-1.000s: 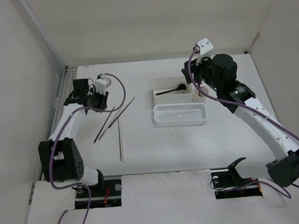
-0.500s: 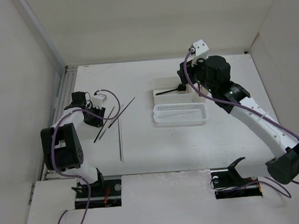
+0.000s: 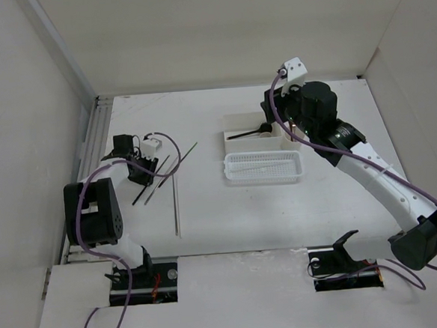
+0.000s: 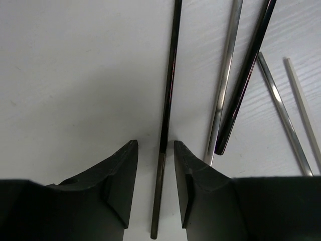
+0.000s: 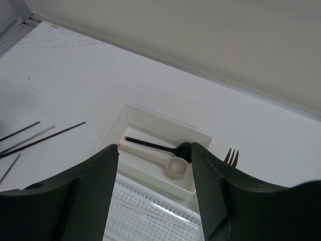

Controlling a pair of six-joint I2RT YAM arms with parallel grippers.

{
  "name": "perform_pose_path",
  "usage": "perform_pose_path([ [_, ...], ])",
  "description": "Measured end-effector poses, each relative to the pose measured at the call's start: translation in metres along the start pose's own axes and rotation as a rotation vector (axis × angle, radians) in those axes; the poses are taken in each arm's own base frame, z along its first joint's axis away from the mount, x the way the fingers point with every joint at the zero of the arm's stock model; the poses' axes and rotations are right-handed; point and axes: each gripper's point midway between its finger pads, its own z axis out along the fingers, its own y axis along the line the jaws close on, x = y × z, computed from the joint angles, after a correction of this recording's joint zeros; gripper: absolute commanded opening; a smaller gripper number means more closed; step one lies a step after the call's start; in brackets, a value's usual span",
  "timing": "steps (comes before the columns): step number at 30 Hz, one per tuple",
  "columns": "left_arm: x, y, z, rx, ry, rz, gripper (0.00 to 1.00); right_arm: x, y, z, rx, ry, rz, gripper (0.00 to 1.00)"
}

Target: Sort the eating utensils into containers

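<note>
My left gripper [image 3: 145, 171] [image 4: 155, 150] is open and low over the table, its fingers [image 4: 120, 173] on either side of a thin dark chopstick [image 4: 168, 95] without closing on it. Several more sticks lie just to the right: a metal one [image 4: 225, 85], a dark one [image 4: 248, 75] and a pale one [image 4: 303, 108]. My right gripper [image 3: 285, 123] [image 5: 154, 148] is open and empty above the white square box [image 5: 131, 114] [image 3: 234, 121]. A black spoon [image 5: 150, 145] and a beige spoon [image 5: 168, 163] lie in the box. Fork tines [image 5: 230, 156] show beside my right finger; the cup is hidden.
The white mesh basket [image 3: 264, 168] [image 5: 145, 211] sits just in front of the box. A long pale stick [image 3: 175, 204] lies apart towards the near edge. The left wall and its metal rail [image 3: 90, 154] are close to the left arm.
My left gripper has swung from the back left down towards the sticks and now straddles a dark one. My right gripper has barely moved over the box.
</note>
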Motion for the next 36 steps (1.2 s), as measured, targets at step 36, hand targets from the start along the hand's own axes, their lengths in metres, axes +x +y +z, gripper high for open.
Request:
perform_pose_path([
  [36,-0.225,-0.278,-0.102,0.382,-0.357,0.842,0.0,-0.03,-0.093,-0.02,0.188,-0.093,0.035,0.65],
])
